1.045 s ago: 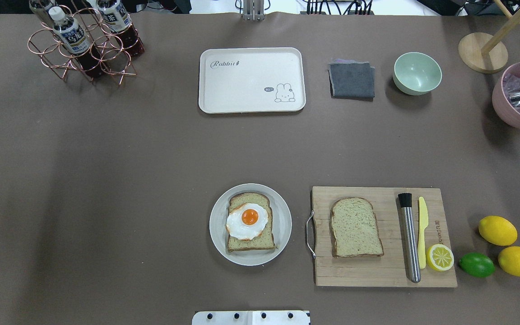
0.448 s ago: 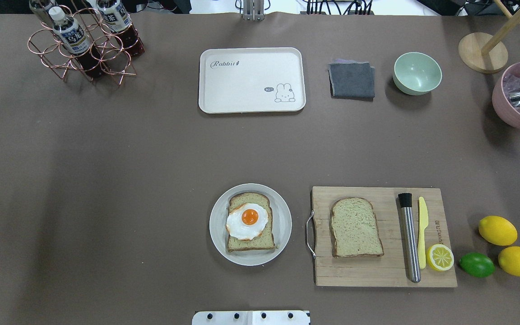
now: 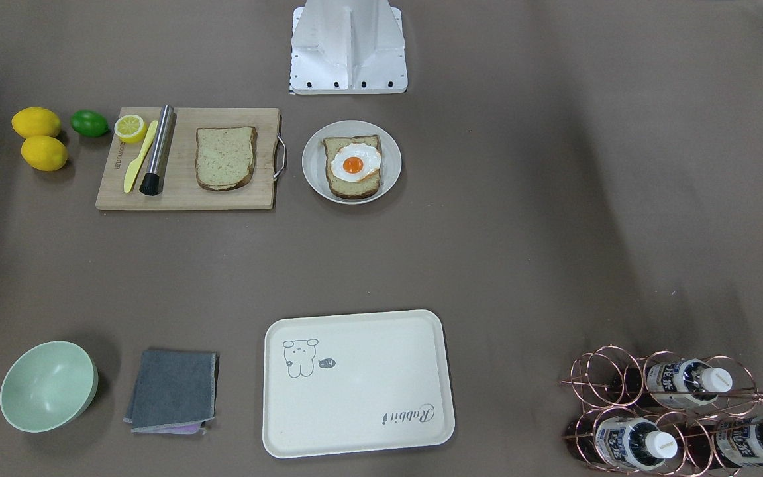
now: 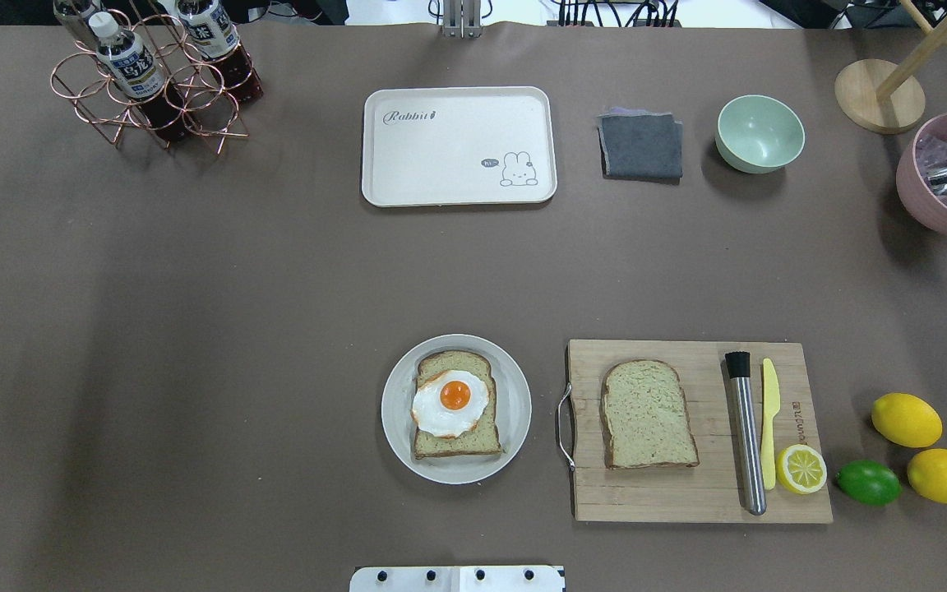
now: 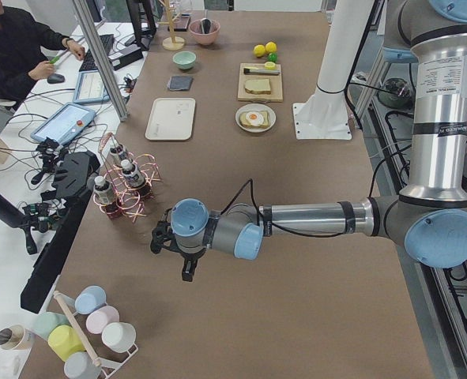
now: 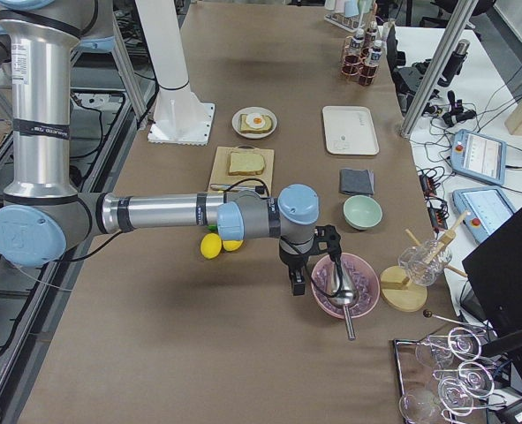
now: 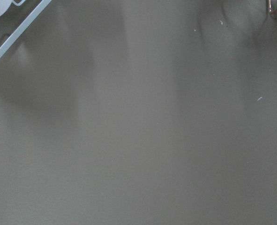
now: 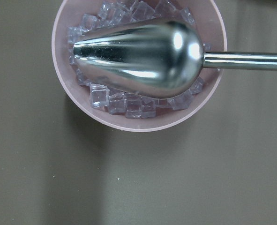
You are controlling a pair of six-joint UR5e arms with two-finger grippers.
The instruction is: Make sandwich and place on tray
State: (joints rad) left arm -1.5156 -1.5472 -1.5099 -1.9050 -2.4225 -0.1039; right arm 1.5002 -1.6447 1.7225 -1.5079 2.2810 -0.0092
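Observation:
One bread slice [image 4: 455, 444] with a fried egg [image 4: 450, 403] on top lies on a round white plate [image 4: 516, 395]. A second bare slice [image 4: 649, 413] lies on the wooden cutting board [image 4: 597, 493]. The cream tray [image 4: 457, 160] marked "Rabbit" stands empty at the far middle. My left gripper [image 5: 187, 272] shows only in the exterior left view, high over bare table near the bottle rack, far from the food. My right gripper [image 6: 297, 284] shows only in the exterior right view, beside a pink bowl. Both are open.
A metal muddler [image 4: 746, 432], yellow knife [image 4: 769, 432] and lemon half [image 4: 801, 469] lie on the board; two lemons [image 4: 906, 419] and a lime [image 4: 868, 482] lie beside it. A grey cloth [image 4: 641, 145], green bowl [image 4: 759, 133], pink ice bowl with scoop [image 8: 138, 70] and copper bottle rack [image 4: 153, 78] stand along the far side.

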